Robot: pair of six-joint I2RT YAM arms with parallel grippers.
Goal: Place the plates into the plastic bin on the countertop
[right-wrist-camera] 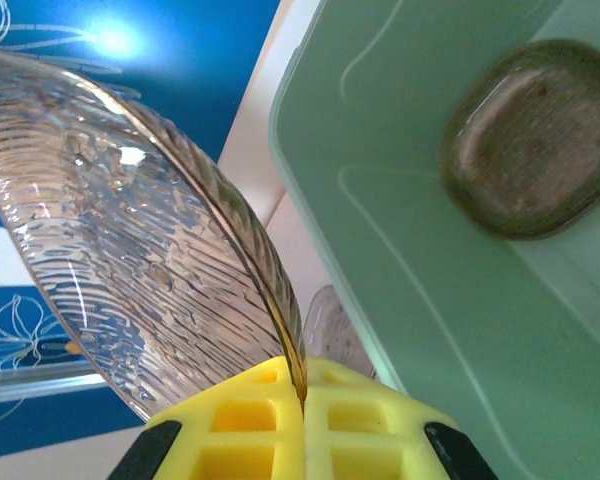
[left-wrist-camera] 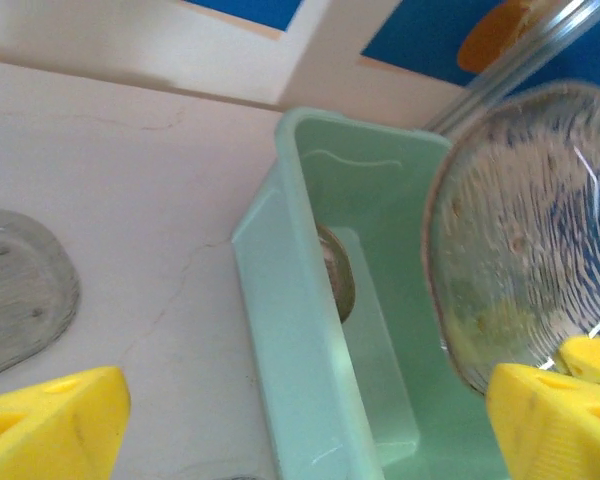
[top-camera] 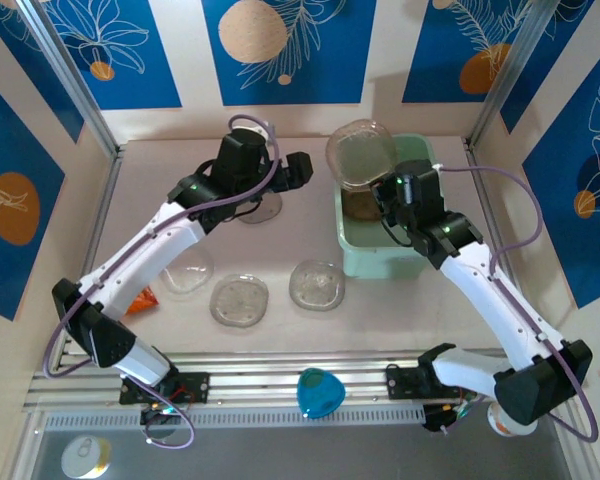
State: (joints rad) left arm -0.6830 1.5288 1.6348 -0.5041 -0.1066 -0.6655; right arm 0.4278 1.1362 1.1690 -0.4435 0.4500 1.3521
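The countertop (top-camera: 300, 245) carries the plastic bin (top-camera: 380, 262) at its right rear, and the bin's long axis appears to run away from the arm bases. The right gripper (right-wrist-camera: 302, 400) is clenched on the rim of 1 clear ribbed plate (right-wrist-camera: 130, 230), which stands nearly on edge over the bin's left wall. The open tub lies to the robot's right of this plate and below it, so the drop calls for a short carry rightward. The left gripper (top-camera: 302, 170) is spread wide, grasping nothing, and faces the bin. 1 brownish plate (right-wrist-camera: 530, 140) lies inside the bin. 4 loose plates (top-camera: 239, 300) rest on the countertop, nearer the left arm
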